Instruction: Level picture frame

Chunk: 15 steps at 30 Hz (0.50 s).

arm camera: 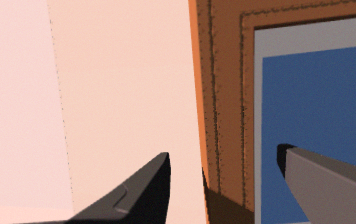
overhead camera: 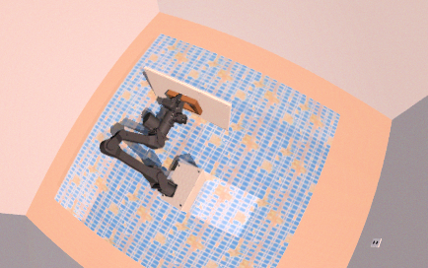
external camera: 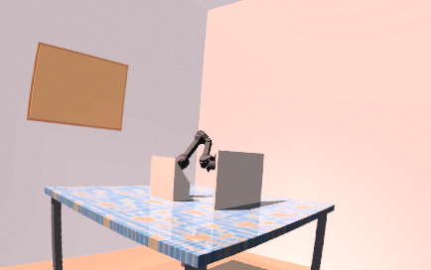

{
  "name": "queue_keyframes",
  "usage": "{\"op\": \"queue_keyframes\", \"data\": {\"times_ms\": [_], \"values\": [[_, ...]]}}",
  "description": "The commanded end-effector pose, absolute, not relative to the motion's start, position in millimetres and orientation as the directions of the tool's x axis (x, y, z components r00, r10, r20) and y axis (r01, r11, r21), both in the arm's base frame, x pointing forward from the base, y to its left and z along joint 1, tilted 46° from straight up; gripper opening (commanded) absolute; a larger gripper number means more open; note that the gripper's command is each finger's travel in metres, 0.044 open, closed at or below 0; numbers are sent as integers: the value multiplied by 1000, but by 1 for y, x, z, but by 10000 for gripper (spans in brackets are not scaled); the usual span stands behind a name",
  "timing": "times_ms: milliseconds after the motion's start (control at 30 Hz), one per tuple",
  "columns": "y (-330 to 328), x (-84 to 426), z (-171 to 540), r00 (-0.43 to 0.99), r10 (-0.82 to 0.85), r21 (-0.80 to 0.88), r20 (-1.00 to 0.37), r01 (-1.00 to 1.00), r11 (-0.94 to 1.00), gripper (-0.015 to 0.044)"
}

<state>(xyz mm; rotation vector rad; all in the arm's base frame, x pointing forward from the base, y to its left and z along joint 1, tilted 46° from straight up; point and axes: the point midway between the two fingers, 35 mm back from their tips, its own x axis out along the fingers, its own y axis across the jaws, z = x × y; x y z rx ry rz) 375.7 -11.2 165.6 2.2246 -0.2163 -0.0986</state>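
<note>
The brown picture frame (overhead camera: pixel 196 105) (arm camera: pixel 229 90) hangs on the front of the upright pale panel (overhead camera: pixel 215 107) (arm camera: pixel 125 100). In the wrist view its left side bar, a pale mount and a blue picture show. Its left edge and the panel's left edge both lean there, so its tilt is hard to judge. My gripper (overhead camera: pixel 179 99) (arm camera: pixel 222 156) is open at the frame's left part. In the wrist view one finger appears over bare panel left of the frame and the other over the blue picture. Contact cannot be told. The screw and notched strip are hidden.
The arm's base is on a pale block (overhead camera: pixel 183 186) (external camera: pixel 163 178) on the blue patterned table (overhead camera: pixel 276 148) (external camera: pixel 124 208). The panel's grey back (external camera: pixel 239 180) hides the frame in the exterior view. A brown board (external camera: pixel 76 89) is on the room wall.
</note>
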Motion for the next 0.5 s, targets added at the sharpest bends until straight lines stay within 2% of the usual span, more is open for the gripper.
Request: {"op": "queue_keyframes", "data": {"times_ms": [0,300,467], "values": [[-11,376,164,982,-187,790,1,-115,-602,260],[-11,376,164,982,-187,790,1,-115,-602,260],[-11,376,164,982,-187,790,1,-115,-602,129]]}}
